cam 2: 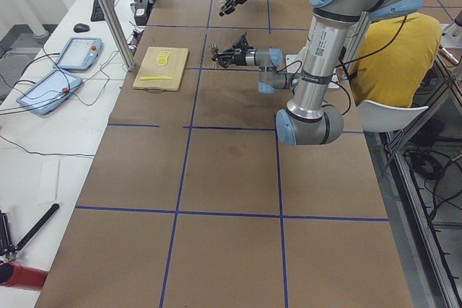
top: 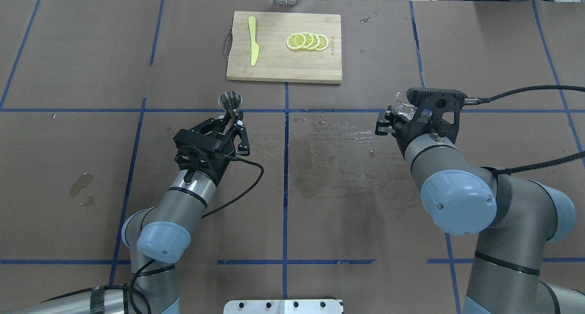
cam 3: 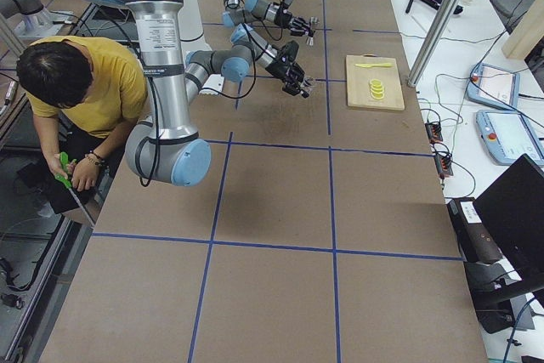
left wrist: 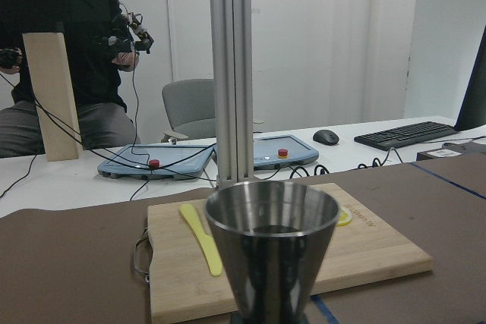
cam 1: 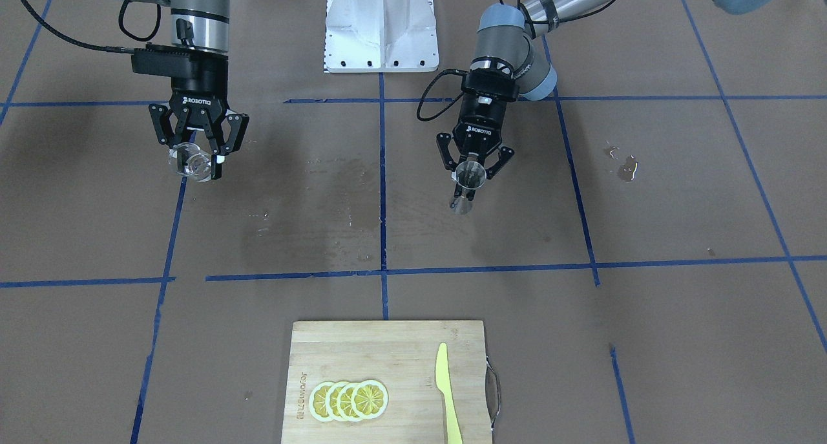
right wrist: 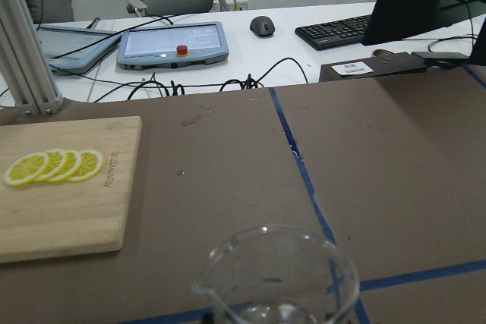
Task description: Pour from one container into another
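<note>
Glass: left of front view, tilted, clenched in right gripper; light, slippery, fragile, so hold mid-wall. Jigger: right of centre, clenched in left gripper; stiff, smooth

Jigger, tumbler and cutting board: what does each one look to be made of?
The jigger looks like metal, likely stainless steel: a silver, shiny cone with reflections. The tumbler is clear glass, or possibly clear plastic: the blue tape shows through its wall. The cutting board is light wood, perhaps bamboo, with a matte finish: parallel grain strips show.
</note>
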Robot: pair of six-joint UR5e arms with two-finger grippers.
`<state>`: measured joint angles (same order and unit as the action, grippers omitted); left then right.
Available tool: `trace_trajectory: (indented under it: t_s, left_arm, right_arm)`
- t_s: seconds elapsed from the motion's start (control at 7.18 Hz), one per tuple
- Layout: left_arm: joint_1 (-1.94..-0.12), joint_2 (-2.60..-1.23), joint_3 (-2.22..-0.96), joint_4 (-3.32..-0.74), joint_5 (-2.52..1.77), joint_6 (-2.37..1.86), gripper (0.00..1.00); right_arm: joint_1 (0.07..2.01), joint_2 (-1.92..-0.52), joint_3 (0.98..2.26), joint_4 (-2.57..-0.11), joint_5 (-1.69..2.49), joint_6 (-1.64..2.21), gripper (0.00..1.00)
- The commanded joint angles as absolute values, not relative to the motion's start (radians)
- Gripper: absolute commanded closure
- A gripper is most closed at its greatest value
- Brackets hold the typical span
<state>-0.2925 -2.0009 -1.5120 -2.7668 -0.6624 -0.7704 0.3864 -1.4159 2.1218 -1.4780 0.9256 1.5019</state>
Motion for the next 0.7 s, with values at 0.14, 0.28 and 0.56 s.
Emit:
trace_trajectory:
  t_s: [0.14,0.28,0.56]
  left_arm:
    - [-0.38,-1.913,-1.552,-2.767,-0.765,-0.822,1.0]
    - [-0.411,-1.878,-1.552,-2.766,-0.805,-0.824,1.0]
    - [-0.459,-1.865,-1.558,-2.764,-0.898,-0.9,1.0]
  right_arm:
    - [0.309,-1.523,2.115,-1.474,0.773,1.717,1.0]
    - [0.269,-1.566,2.111,-1.474,0.694,1.767,1.0]
    - [0.214,-1.615,2.086,-1.474,0.625,1.872,1.0]
